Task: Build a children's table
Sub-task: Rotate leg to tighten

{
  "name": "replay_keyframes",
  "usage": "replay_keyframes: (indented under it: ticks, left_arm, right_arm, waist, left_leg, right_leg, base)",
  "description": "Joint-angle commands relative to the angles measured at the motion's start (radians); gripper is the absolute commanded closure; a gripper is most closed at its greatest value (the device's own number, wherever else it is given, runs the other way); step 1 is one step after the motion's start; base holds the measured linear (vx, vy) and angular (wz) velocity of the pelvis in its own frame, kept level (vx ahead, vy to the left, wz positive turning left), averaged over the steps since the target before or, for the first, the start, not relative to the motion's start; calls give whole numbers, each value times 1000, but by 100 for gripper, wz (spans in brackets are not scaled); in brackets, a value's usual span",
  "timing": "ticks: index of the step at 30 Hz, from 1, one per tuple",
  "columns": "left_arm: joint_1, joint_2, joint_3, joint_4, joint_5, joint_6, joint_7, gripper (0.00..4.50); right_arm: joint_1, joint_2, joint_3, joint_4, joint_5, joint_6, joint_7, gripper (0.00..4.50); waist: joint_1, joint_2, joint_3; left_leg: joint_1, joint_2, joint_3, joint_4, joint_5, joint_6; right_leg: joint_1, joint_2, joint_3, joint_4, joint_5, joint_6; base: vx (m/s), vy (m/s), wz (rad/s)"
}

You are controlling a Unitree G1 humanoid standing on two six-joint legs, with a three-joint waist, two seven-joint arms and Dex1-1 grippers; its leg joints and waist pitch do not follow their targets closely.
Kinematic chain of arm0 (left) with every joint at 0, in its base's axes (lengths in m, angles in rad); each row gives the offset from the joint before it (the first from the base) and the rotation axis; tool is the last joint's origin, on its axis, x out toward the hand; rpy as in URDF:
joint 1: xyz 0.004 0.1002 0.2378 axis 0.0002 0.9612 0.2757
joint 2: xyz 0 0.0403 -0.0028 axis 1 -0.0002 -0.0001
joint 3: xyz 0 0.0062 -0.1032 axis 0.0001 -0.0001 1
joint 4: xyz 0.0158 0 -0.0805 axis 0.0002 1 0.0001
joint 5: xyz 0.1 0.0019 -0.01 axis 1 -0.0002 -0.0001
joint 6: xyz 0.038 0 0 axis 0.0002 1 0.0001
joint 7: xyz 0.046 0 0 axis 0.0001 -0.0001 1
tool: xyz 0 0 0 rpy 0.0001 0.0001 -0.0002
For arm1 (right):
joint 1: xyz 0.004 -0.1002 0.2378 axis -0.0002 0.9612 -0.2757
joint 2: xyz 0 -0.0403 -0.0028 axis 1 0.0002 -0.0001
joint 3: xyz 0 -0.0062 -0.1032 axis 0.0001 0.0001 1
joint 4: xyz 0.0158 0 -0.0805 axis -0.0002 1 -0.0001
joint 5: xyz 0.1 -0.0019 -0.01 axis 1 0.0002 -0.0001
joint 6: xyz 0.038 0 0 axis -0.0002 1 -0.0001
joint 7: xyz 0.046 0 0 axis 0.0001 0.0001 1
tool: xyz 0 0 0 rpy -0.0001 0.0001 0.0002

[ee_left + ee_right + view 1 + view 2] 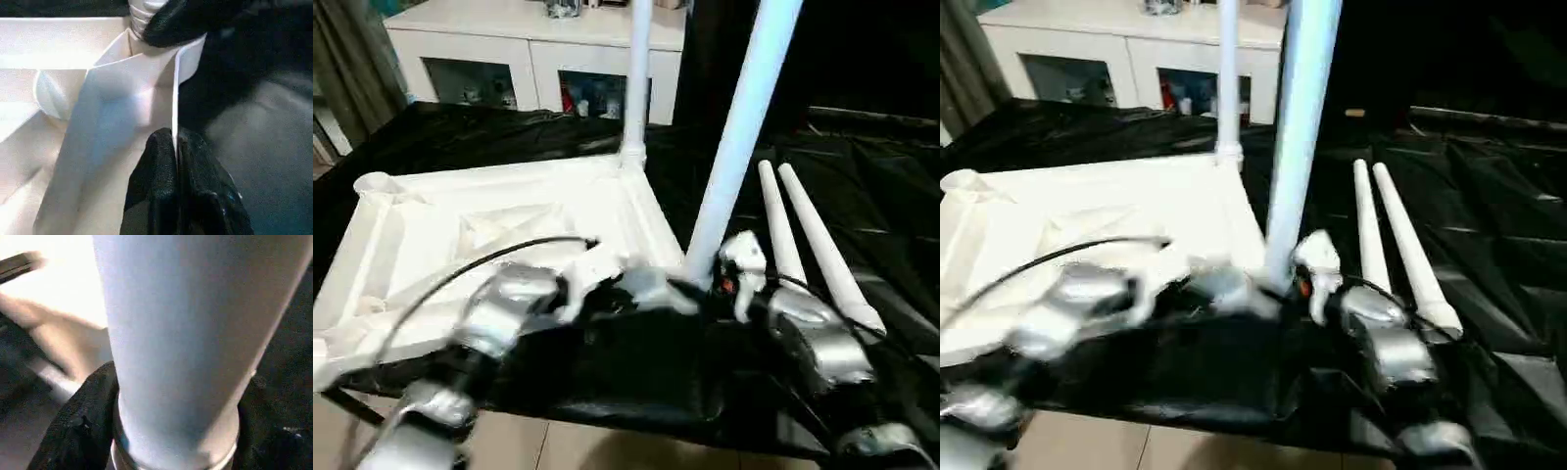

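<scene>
The children's table's white tabletop (509,225) lies upside down on the black-draped work table. One leg (637,78) stands upright in its far right corner. A second leg (744,127) leans in the near right corner. My right gripper (176,431) is shut around this leg's base, with a black finger (83,421) on each side. My left gripper (176,142) is shut on the tabletop's thin rim (188,54) just beside that corner. Two loose legs (803,240) lie side by side on the cloth to the right.
A white cabinet (529,59) with glass doors stands behind the work table. A black cable (460,264) arcs over my left forearm. The black cloth (881,196) spreads to the right of the loose legs. The table's near edge (607,416) is close below my arms.
</scene>
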Motion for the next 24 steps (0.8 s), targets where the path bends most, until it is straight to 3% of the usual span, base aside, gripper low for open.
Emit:
replay_keyframes:
  ticks: [1,4,8,11,12,15,17,19,22,23,24]
  left_arm:
    - [-38,-51,33,69,18,17,160,450]
    - [-81,-103,47,131,33,46,277,450]
    - [-154,-188,61,235,45,36,404,450]
    - [-170,-202,51,261,50,3,390,450]
    - [-170,-203,49,264,50,-2,383,450]
    - [-167,-196,36,270,55,-33,356,450]
    - [-165,-189,33,274,52,-56,342,450]
    - [-166,-183,28,282,56,-96,329,450]
    - [-163,-180,26,278,50,-170,286,450]
    - [-158,-180,25,272,51,-198,282,450]
    - [-157,-180,25,269,51,-205,282,450]
  right_arm:
    - [-17,53,-47,91,-16,35,-206,174]
    - [-38,111,-83,152,-19,62,-360,175]
    - [-69,183,-37,220,-83,10,-459,175]
    - [-81,202,-29,222,-79,-29,-424,175]
    - [-82,205,-36,219,-69,-33,-414,140]
    - [-92,207,-57,216,-45,-43,-392,102]
    - [-95,196,-56,207,-49,-68,-392,71]
    - [-95,185,-60,195,-49,-87,-388,62]
    - [-71,142,-74,108,-26,-109,-333,62]
    - [-51,125,-83,58,-7,-107,-303,62]
    - [-45,120,-86,43,-1,-105,-293,62]
  waist:
    - [-1,-4,-58]
    - [-1,-6,-59]
    - [4,-7,-59]
    - [5,-7,-57]
    - [5,-7,-58]
    - [5,-7,-57]
    - [-3,-7,-58]
    - [-7,-9,-58]
    - [-5,-9,-59]
    - [-3,-17,-60]
    - [1,-16,-60]
  left_leg:
    - [-1,16,1,-72,-153,26]
    - [-1,14,0,-72,-149,16]
    - [0,11,4,-70,-169,31]
    - [-2,11,2,-72,-184,44]
    - [-3,13,1,-73,-184,47]
    - [-4,13,0,-74,-193,55]
    - [-14,12,-6,-77,-199,52]
    - [-9,14,-4,-76,-200,53]
    - [-9,14,-2,-73,-178,69]
    - [-11,15,0,-71,-156,80]
    - [-11,15,0,-71,-146,88]
  right_leg:
    - [56,-51,49,-78,-297,-178]
    - [56,-51,49,-79,-303,-166]
    - [52,-52,48,-88,-320,-154]
    - [54,-53,47,-91,-335,-149]
    - [56,-52,46,-90,-331,-147]
    - [56,-54,45,-91,-346,-143]
    - [63,-54,42,-91,-364,-129]
    - [57,-54,43,-93,-358,-135]
    - [59,-54,45,-89,-315,-152]
    - [61,-53,46,-84,-278,-159]
    - [63,-54,47,-83,-265,-159]
  base:
    - [0,0,0]
    - [0,0,0]
    - [0,0,0]
    - [0,0,0]
    - [0,0,0]
    - [0,0,0]
    - [0,0,0]
    - [0,0,0]
    - [0,0,0]
    - [0,0,0]
    - [0,0,0]
